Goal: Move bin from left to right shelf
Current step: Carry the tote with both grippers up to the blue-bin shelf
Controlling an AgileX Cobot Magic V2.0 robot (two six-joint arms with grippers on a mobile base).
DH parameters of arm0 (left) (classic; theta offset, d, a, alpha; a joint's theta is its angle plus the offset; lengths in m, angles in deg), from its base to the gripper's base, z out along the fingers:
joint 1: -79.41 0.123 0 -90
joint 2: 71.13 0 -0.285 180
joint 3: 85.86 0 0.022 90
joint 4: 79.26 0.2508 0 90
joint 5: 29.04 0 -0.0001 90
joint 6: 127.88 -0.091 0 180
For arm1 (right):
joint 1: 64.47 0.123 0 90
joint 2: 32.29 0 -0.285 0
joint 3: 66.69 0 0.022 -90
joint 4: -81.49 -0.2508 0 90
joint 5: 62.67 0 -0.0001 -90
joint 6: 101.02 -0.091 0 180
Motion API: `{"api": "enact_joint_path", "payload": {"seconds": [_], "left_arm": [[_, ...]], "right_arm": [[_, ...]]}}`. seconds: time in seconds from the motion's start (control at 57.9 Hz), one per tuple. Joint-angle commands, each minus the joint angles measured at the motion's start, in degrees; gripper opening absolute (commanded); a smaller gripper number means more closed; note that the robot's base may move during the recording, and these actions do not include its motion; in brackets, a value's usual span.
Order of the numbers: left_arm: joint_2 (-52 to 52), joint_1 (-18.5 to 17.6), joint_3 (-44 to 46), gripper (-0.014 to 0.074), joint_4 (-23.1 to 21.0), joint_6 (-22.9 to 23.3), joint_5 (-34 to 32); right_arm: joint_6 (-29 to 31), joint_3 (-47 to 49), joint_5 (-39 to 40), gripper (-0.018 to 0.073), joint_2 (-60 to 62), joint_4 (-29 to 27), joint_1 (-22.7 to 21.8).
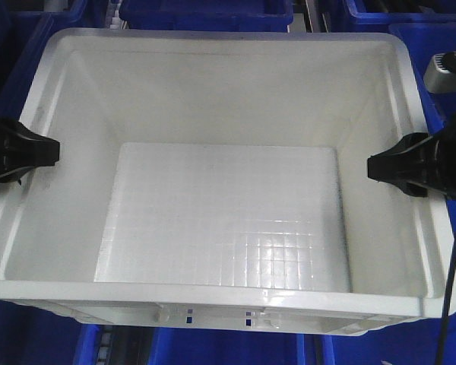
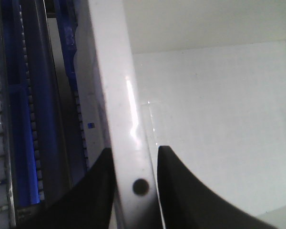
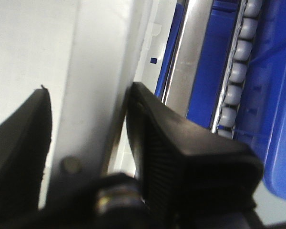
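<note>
Bin (image 1: 213, 46) fills my front view, dark blue crates (image 1: 205, 11) around it. My left hand (image 2: 133, 157) grasps bin's left rim, one finger inside wall, one outside. My right hand (image 3: 88, 95) grasps right rim likewise. Roller track (image 3: 238, 71) just beyond right rim.

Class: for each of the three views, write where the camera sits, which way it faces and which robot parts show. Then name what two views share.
Front view: high up, looking down into the bin; left gripper and right gripper at its side walls.
Left wrist view: behind the left fingers, looking along the bin's left rim.
Right wrist view: behind the right fingers, looking along the right rim.
Shared: both wrist views show fingers straddling the rim.
</note>
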Motion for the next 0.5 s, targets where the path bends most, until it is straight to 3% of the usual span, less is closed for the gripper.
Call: {"api": "enact_joint_path", "payload": {"seconds": [0.0, 0.484], "left_arm": [[-1.5, -0.9, 2.8, -0.0006, -6.4, -1.3, -7.1], [-1.5, -0.9, 2.8, -0.0006, -6.4, -1.3, -7.1]], "right_arm": [[2.8, 2.7, 5.2, -0.0005, 1.7, -6.9, 0.6], [2.8, 2.7, 4.8, -0.0005, 1.7, -6.9, 0.6]]}}
